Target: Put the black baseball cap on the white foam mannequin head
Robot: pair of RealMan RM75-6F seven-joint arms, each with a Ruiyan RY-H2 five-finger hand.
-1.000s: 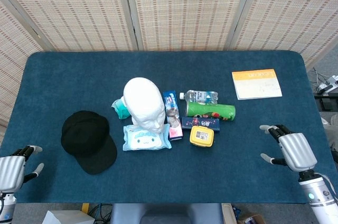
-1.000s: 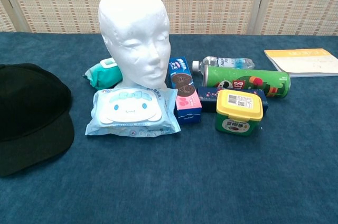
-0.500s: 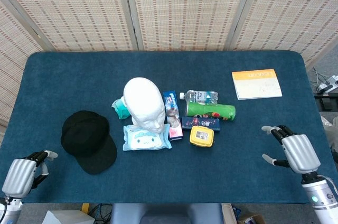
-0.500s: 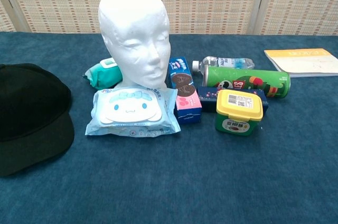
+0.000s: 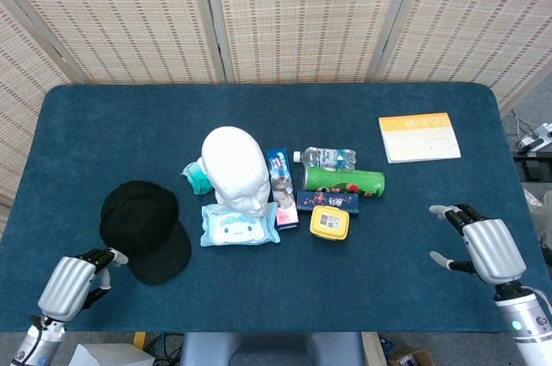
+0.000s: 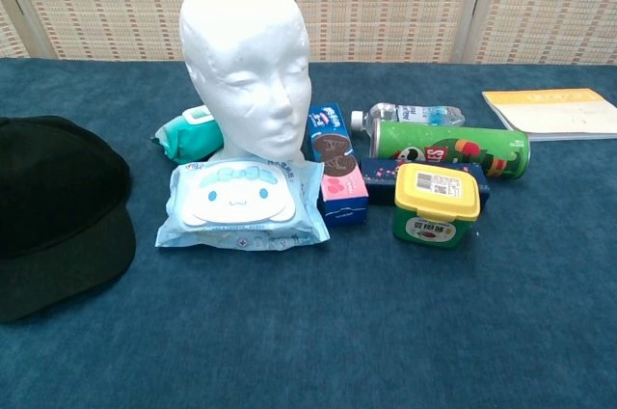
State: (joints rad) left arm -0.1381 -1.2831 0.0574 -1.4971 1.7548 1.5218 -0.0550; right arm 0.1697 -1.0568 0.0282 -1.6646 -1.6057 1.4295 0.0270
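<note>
The left hand (image 5: 72,281), silver-backed with dark fingers, sits at the near left edge of the blue felt-like table (image 5: 259,111), holding nothing; whether its fingers are curled or apart cannot be told. Just beside it lies one soft black cap (image 5: 142,228), flat on the cloth, brim toward the near edge, off the head. One smooth white foam head (image 5: 235,165) stands upright near the middle. A teal pouch (image 5: 196,178) lies just behind it, and a pale blue crinkly wipes pack (image 5: 239,224) with a cartoon face lies against its front. Next come one blue biscuit box (image 5: 280,174), one clear plastic bottle (image 5: 326,157), one green tube-shaped can (image 5: 344,180), one dark flat box (image 5: 328,202) and one yellow-lidded square tub (image 5: 329,222); their print is too small to read. Well apart lies one orange-and-white booklet (image 5: 418,136). The right hand (image 5: 483,243) hovers at the right edge, fingers spread, empty
</note>
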